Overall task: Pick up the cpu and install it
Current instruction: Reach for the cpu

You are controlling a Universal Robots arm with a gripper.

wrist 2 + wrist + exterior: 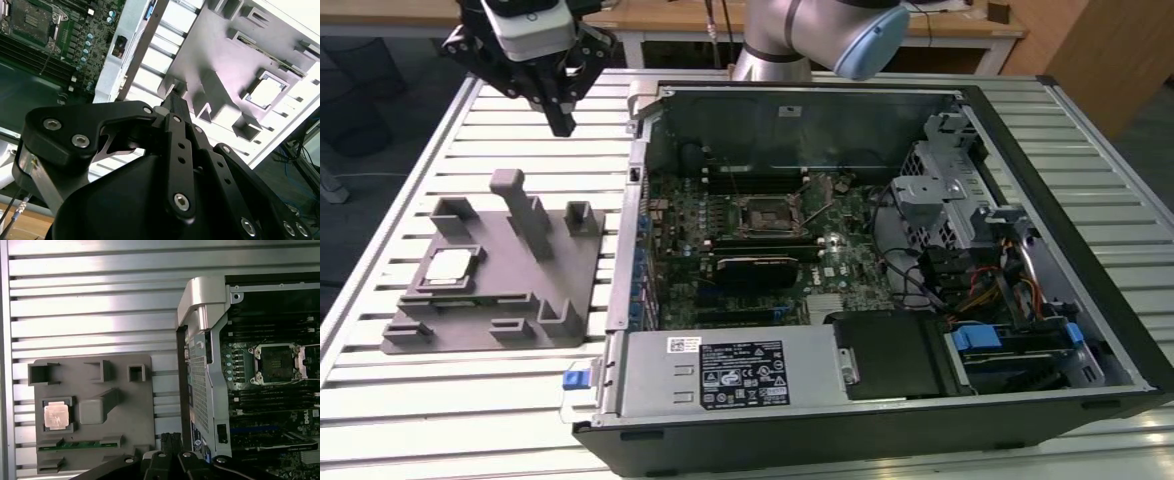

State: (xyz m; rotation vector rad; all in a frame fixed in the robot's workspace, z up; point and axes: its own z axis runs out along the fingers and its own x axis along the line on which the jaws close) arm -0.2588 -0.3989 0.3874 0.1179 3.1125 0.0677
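Note:
The cpu is a small silver-topped square lying in a recess of the grey plastic tray, on the exterior view's left; both wrist views show it too. My gripper hangs high above the table beyond the tray's far edge, well away from the cpu, shut with nothing between its black fingers. The open processor socket sits mid-motherboard inside the computer case, with its dark bare centre showing in the first wrist view.
The tray carries several upright posts and a green memory stick in a slot. The case's raised metal side wall stands between tray and motherboard. Cables and a drive cage crowd the case on the exterior view's right. The slatted table lies all round.

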